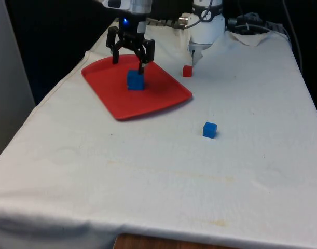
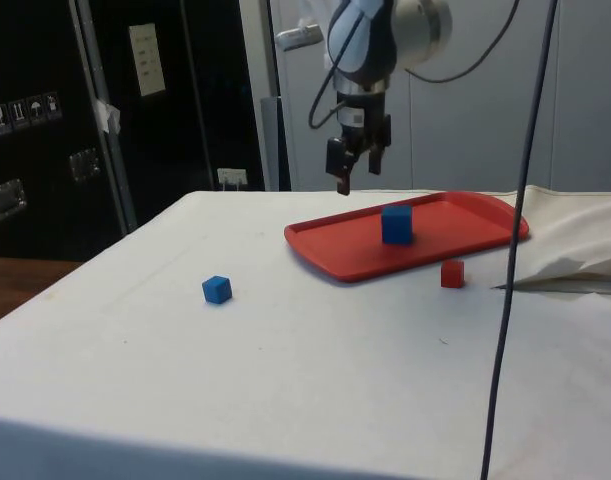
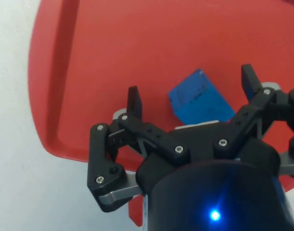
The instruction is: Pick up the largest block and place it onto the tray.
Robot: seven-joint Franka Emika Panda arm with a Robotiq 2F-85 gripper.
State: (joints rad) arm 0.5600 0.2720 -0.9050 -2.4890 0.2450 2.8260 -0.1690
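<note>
While the tray [image 1: 116, 106] is lying at the front view's left, the big block [image 1: 135, 80] is sitting on it, the gripper [image 1: 128, 58] hovering above, spread wide and empty; rightward, two small cubes [image 1: 187, 71] are lying on the counter [image 1: 148, 171]. The task looks done.

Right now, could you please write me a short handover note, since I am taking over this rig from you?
Gripper: open, holding nothing, hanging above the red tray; in the wrist view the fingers stand spread on either side of the block, clear of it.
Largest blue block: sitting on the tray, free of the gripper.
Small blue block and small red block: both on the white cloth, off the tray.
Done: the largest block is on the tray and released.
Left: nothing to place; I would only lift the arm clear.
</note>
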